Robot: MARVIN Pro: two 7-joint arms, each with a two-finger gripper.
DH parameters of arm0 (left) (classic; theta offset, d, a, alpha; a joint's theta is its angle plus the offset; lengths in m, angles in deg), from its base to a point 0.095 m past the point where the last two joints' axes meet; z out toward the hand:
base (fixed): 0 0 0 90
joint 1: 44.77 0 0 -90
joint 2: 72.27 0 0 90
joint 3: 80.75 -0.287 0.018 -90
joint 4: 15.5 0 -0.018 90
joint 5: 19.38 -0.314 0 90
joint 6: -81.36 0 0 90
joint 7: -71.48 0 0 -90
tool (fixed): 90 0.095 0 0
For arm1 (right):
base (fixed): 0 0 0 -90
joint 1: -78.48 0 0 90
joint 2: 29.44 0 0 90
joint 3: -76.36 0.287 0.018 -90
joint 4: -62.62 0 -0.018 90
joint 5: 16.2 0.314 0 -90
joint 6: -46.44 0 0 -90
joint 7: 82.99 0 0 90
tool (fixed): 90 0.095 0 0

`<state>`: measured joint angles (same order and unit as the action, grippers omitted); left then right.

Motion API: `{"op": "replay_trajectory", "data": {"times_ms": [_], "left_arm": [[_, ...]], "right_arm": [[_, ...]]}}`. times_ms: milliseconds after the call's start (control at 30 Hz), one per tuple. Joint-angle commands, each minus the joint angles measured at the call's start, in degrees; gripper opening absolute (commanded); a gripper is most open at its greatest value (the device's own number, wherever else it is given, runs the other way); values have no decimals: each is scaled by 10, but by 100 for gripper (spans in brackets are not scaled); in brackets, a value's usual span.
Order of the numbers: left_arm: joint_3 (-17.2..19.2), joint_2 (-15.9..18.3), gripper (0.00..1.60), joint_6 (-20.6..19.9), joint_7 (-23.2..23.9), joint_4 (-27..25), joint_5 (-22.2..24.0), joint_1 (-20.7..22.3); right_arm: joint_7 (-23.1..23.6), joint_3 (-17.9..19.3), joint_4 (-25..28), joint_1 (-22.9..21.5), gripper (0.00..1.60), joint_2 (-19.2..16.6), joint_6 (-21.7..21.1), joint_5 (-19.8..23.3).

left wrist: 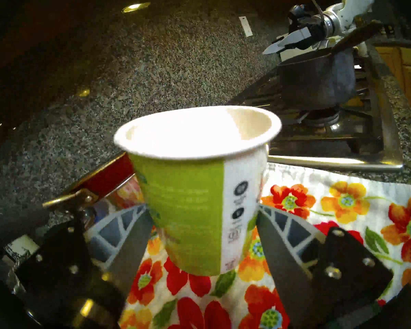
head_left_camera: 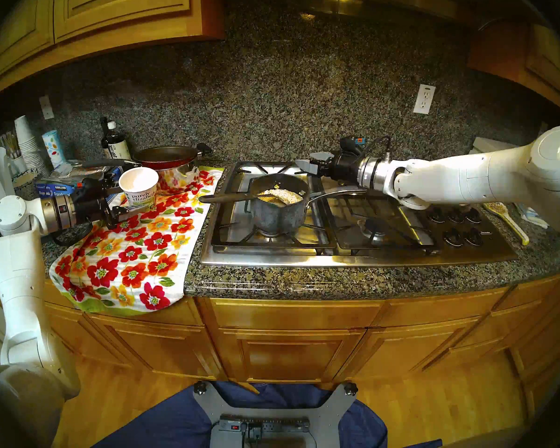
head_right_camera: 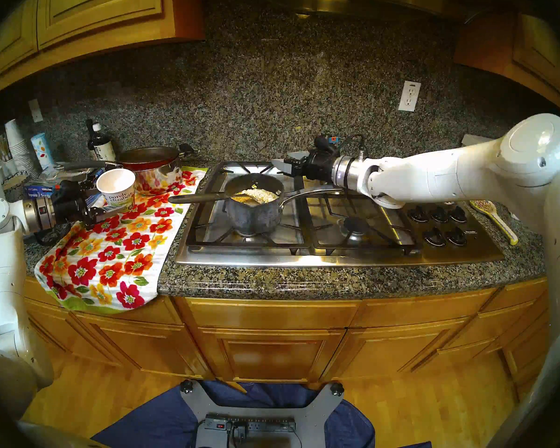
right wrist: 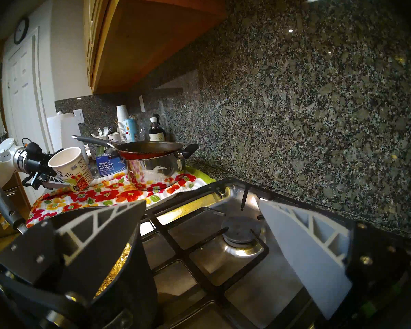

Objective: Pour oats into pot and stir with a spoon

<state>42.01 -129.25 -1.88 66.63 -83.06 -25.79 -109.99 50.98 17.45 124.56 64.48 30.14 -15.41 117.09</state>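
The small dark grey pot (head_left_camera: 277, 214) (head_right_camera: 253, 216) (left wrist: 318, 84) sits on the front left burner and holds a heap of pale oats (head_left_camera: 280, 195) (head_right_camera: 256, 195). The spoon (head_left_camera: 227, 197) (head_right_camera: 198, 197) rests in the pot, its black handle sticking out leftward over the rim. A "purely elizabeth" paper cup (head_left_camera: 139, 187) (left wrist: 188, 202) (right wrist: 71, 167) is held above the floral towel and looks white and empty inside. My left gripper (head_left_camera: 133, 201) (left wrist: 203, 209) has both fingers against the cup's lower sides. My right gripper (head_left_camera: 307, 161) (right wrist: 202, 202) hangs open and empty just behind the pot.
A red frying pan (head_left_camera: 165, 154) sits on a shiny steel pot (head_left_camera: 175, 175) behind the cup. Bottles (head_left_camera: 110, 143), stacked white cups (head_left_camera: 26, 140) and a foil box (head_left_camera: 52, 190) crowd the back left. The floral towel (head_left_camera: 126, 253) hangs over the counter edge. A yellow spoon rest (head_left_camera: 505, 217) lies beside the stove knobs (head_left_camera: 456, 224).
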Motion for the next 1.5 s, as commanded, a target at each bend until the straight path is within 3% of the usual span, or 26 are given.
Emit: {"op": "replay_trajectory", "data": {"times_ms": [0, 600, 900, 1033, 1100, 1133, 1467], "left_arm": [[8, 14, 98, 25, -2, 15, 25, 13], [-11, 39, 93, 43, -2, 103, 66, 12], [-30, 52, 88, 44, -2, 115, 72, 8], [-35, 57, 115, 47, -2, 112, 73, 6], [-37, 58, 152, 48, -2, 111, 74, 4], [-34, 58, 160, 50, -2, 108, 72, 3], [-20, 73, 160, 51, -2, 82, 72, -16]], "right_arm": [[1, 8, -3, -19, 160, 0, 3, 1], [1, 8, -3, -19, 160, 0, 3, 1], [1, 8, -4, -19, 160, 0, 3, 1], [1, 8, -4, -19, 160, 0, 3, 1], [1, 8, -4, -19, 160, 0, 3, 1], [1, 8, -4, -19, 160, 0, 3, 1], [1, 8, -4, -19, 160, 0, 3, 1]]}}
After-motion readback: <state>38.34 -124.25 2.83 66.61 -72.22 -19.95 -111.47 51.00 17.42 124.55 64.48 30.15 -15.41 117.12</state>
